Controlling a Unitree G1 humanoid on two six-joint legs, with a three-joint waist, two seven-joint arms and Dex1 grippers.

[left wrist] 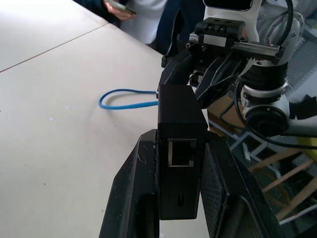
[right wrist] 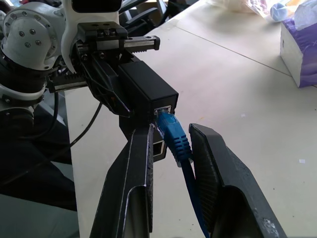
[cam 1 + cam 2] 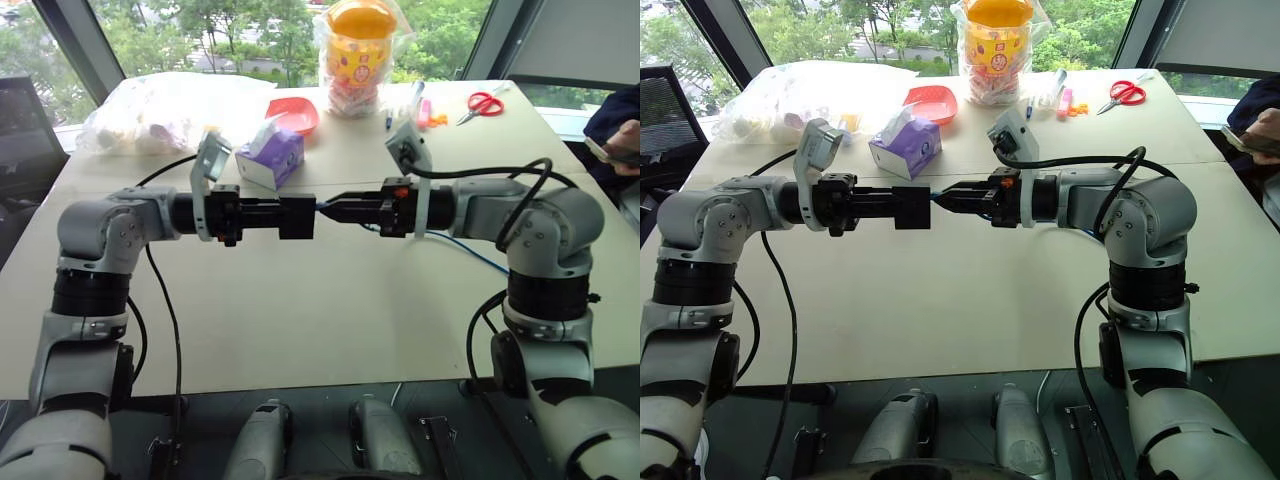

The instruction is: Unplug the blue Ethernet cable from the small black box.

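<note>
Your left end effector (image 3: pixel 285 217) clamps the box (image 3: pixel 297 217) above the table (image 3: pixel 300 310). Your right end effector (image 2: pixel 171 144) is part open around the cable (image 2: pixel 174 138) plug, which sits in the box.

arms: I saw grey rounded shells, black joint bands.
cables: thick black loops.
fingers (image 2: pixel 228 173): matte black, ribbed pads.

No wording, brand or number can be read. The clear bag of printed yellow-and-orange packaging (image 3: pixel 358 55) at the far edge of the pale worktop (image 3: pixel 300 320) bears coloured print, too small to make out; the purple cardboard tissue box (image 3: pixel 905 142) shows no legible label.
</note>
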